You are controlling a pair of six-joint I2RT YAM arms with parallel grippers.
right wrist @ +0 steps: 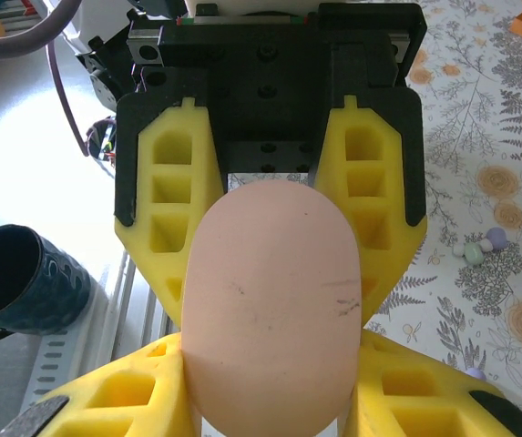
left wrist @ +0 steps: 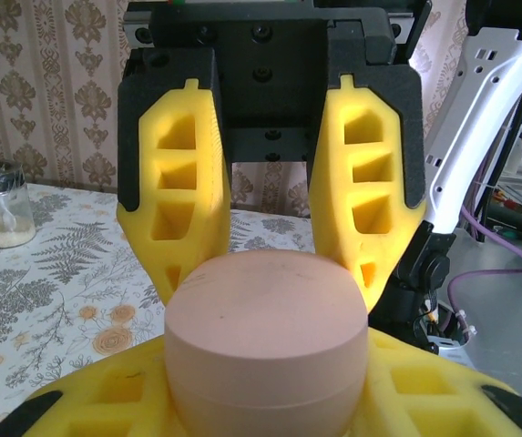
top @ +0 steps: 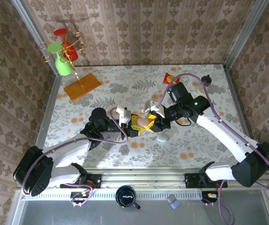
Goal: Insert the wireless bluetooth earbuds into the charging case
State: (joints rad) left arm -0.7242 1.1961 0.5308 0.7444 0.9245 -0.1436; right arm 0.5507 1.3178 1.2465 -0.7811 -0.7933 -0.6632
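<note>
A pink oval charging case (top: 145, 121) hangs above the middle of the table, lid closed, held from both sides. My left gripper (top: 137, 124) is shut on it from the left and my right gripper (top: 153, 122) from the right. In the left wrist view the case (left wrist: 265, 319) sits between my yellow fingers (left wrist: 87, 405), and the other gripper's fingers clamp its far end. In the right wrist view the case (right wrist: 274, 300) stands on end between the pads. Several tiny pastel earbuds (right wrist: 481, 244) lie on the flowered cloth to the right.
A mint oval case (top: 163, 137) lies just below the grippers. An orange-based ornament stand (top: 81, 84) is at the back left, a red packet (top: 169, 78) and a dark-lidded jar (top: 206, 80) at the back. A dark mug (top: 127, 197) sits beyond the near rail.
</note>
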